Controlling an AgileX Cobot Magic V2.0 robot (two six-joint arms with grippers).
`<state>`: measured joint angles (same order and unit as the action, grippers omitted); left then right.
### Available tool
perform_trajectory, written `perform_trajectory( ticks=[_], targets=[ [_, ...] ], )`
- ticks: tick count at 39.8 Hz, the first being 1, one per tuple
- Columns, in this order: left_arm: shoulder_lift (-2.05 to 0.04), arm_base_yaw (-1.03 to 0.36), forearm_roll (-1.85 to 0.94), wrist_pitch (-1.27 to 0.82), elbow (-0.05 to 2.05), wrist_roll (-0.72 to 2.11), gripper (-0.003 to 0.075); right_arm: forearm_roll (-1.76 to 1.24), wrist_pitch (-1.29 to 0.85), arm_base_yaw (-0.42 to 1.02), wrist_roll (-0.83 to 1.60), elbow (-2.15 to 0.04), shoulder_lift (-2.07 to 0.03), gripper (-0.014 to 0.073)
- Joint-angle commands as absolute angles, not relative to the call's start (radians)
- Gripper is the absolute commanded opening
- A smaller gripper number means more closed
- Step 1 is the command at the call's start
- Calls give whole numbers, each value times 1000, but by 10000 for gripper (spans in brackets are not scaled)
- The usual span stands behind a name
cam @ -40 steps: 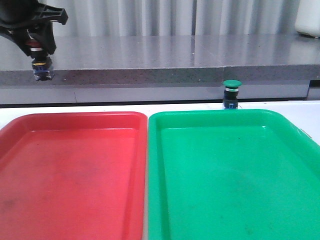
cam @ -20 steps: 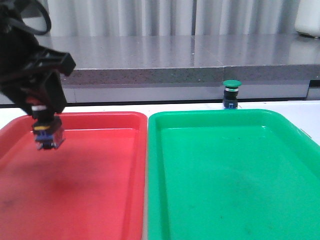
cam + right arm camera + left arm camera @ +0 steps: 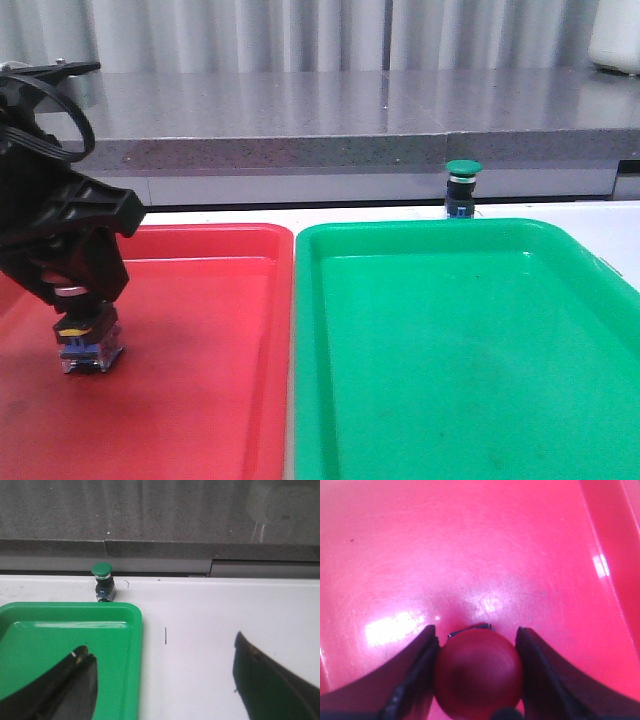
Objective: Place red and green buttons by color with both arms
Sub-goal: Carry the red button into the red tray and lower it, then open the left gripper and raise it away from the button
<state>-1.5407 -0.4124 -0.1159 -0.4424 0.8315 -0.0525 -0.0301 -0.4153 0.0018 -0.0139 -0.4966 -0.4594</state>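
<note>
Red button [image 3: 88, 345] sits pinched in the left tool [image 3: 85, 340], low over the red tray [image 3: 200, 350] at lower left; release comes next. Green button [image 3: 462, 187] waits on the tabletop [image 3: 210, 630] behind the green tray [image 3: 450, 340]; right tool [image 3: 165, 685] is spread, empty.

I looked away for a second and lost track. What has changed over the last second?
The left gripper, shut on the red button, came forward from high over the back ledge and down into the red tray; the button's base is now at or just above the tray floor, and the grip has not been let go. The green button stayed on the table behind the green tray.
</note>
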Motion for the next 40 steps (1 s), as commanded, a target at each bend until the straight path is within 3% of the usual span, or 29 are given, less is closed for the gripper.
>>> perform_trajectory(
  ticks=[1, 10, 22, 25, 36, 37, 40],
  targets=[
    [-1499, -420, -130, -397, 851, -65, 344, -31, -341, 2, -13, -531, -471, 577],
    [-1499, -420, -162, -410, 851, -68, 582, -31, -341, 2, -13, -531, -471, 577],
    [-1398, -418, -144, -431, 880, -68, 577, -31, -341, 2, -13, -531, -471, 577],
    [-1354, -405, -113, -434, 898, -68, 507, -31, -341, 2, -13, -531, -471, 577],
    [-1237, -247, -50, -569, 940, -68, 10, -31, -341, 2, -13, -531, -471, 577],
    [-1229, -233, -44, -587, 940, -68, -20, -31, -341, 2, -13, -531, -471, 577],
    [-1190, -181, -40, -615, 930, -66, -20, -31, -341, 2, -13, -531, -471, 577]
  ],
)
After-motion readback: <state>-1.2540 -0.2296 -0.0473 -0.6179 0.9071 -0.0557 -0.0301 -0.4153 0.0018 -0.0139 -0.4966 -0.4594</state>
